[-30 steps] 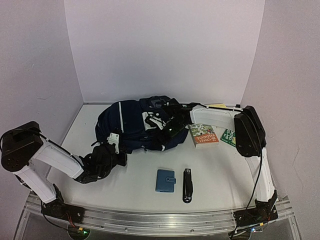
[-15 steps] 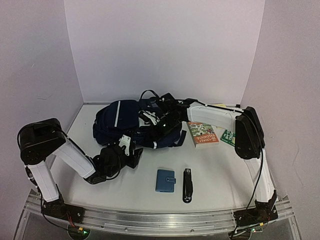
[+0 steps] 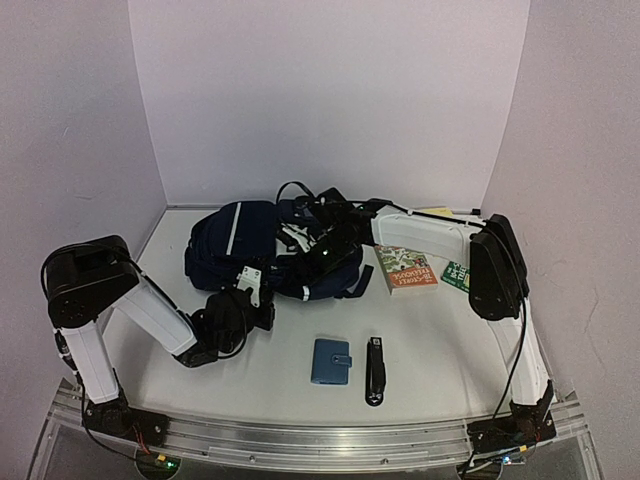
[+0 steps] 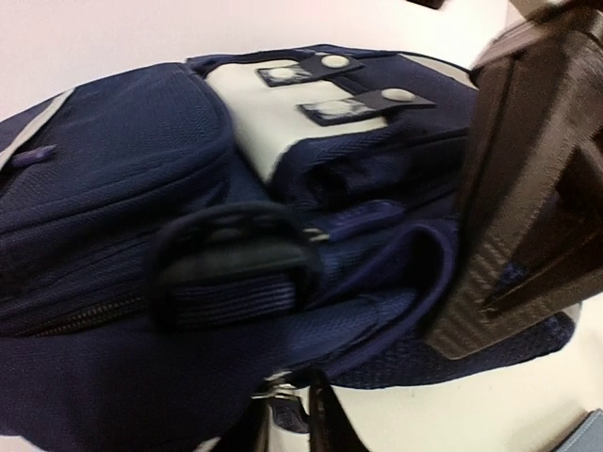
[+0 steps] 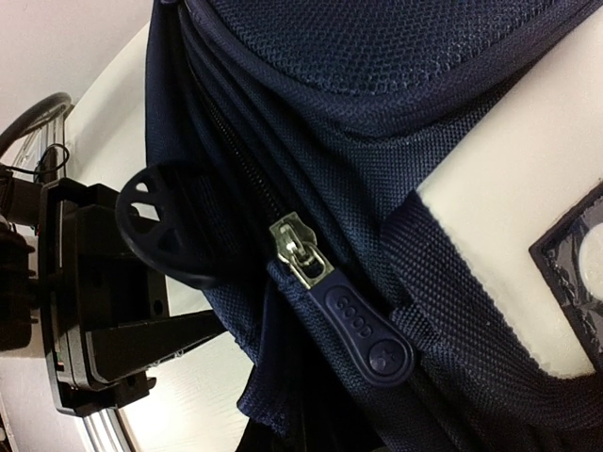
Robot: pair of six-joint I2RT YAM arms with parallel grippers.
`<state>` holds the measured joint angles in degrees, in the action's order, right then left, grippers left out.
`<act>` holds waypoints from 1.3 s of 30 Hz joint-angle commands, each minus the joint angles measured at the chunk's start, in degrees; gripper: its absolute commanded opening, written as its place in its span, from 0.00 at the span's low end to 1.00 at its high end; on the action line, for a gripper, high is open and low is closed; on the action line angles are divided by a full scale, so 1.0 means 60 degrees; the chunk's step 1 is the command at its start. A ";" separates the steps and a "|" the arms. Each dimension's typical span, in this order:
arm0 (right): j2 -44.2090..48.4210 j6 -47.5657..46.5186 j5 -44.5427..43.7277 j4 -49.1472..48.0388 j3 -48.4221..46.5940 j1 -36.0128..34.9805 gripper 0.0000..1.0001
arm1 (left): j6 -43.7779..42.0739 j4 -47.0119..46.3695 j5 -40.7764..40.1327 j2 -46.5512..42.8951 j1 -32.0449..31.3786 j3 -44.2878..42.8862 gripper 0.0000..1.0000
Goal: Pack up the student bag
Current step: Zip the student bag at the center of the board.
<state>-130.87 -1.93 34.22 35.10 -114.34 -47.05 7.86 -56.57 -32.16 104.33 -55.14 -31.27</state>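
Observation:
The student bag [image 3: 262,243] is a dark navy backpack with thin white stripes, lying on its side at the back middle of the table. My left gripper [image 3: 264,298] is at its near edge; in the left wrist view it [image 4: 294,422] is closing on a navy zipper pull [image 4: 285,411] with a metal slider. My right gripper [image 3: 326,254] reaches in from the right and pinches the bag's fabric [image 5: 283,395] beside a second zipper pull [image 5: 350,318]. Its fingers [image 4: 513,217] show at the right of the left wrist view, pressed on the bag's edge.
A small light-blue wallet [image 3: 331,361] and a black stapler-like object [image 3: 375,369] lie near the front middle. An orange-and-green book [image 3: 405,269] and a green book [image 3: 457,273] lie right of the bag. Walls enclose the left, back and right sides.
My left gripper has moved right along the bag's near edge and is closing on the zipper pull. The bag's right end has bunched up and shifted left under my right gripper.

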 commanded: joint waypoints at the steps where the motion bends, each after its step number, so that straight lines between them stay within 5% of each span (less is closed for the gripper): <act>1: 0.0608 -0.0037 0.0630 -0.0348 -0.0059 -0.0133 0.00 | -0.0020 -0.0549 -0.0761 -0.0346 0.0050 0.0375 0.04; 10: 0.0586 -0.0600 -0.0207 -0.0323 0.0035 -0.0083 0.00 | 0.0005 -0.0364 -0.0078 -0.1429 0.0050 0.1249 0.00; 26: 0.1037 -0.1946 -0.1097 -0.0247 0.1668 0.0538 0.00 | 0.0704 0.2681 -0.0871 -0.4172 0.0217 0.2230 0.00; 39: 0.0451 -0.3340 -0.2145 -0.0282 0.1001 0.1102 0.00 | 0.1667 0.5124 0.1706 -0.5523 0.0738 0.1842 0.00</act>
<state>-127.81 -20.06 28.81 32.38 -104.43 -44.44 14.89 -28.58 -25.36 72.04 -51.73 -17.85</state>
